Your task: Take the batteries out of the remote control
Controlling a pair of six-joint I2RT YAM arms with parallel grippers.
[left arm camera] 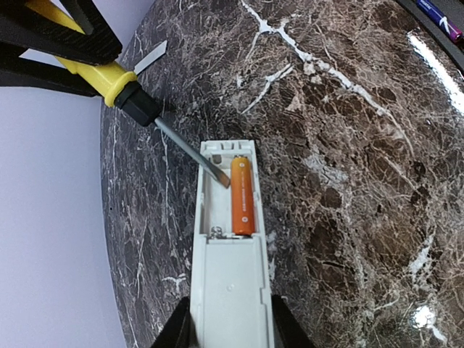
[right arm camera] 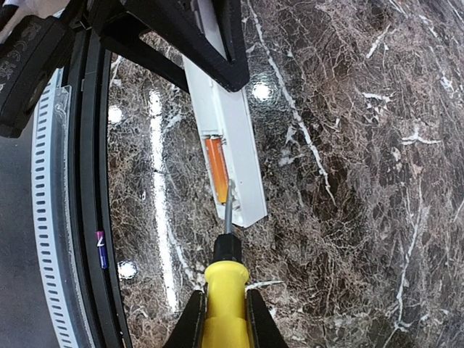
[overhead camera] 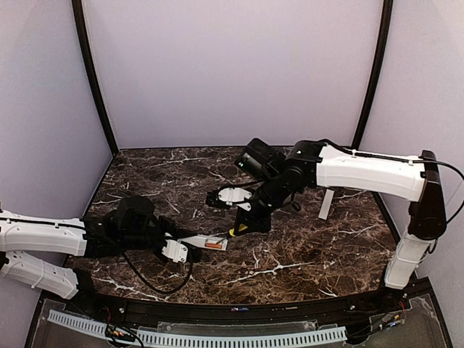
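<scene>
The white remote control [left arm camera: 228,290] is held face down above the table with its battery recess open, and my left gripper [left arm camera: 228,328] is shut on its near end. One orange-red battery [left arm camera: 242,196] sits in the right slot; the left slot is empty. My right gripper [right arm camera: 225,313] is shut on a yellow-handled screwdriver [right arm camera: 226,290]. The screwdriver's blade tip rests in the recess against the battery's far end [right arm camera: 217,170]. In the top view the remote [overhead camera: 208,243] is over the table's front centre, between my left gripper [overhead camera: 181,250] and my right gripper [overhead camera: 248,216].
A flat pale cover strip [overhead camera: 326,203] lies to the right, near the right arm; it also shows in the left wrist view [left arm camera: 150,56]. A small purple label is stuck on the black front rail. The enclosure walls stand close at the left, right and back.
</scene>
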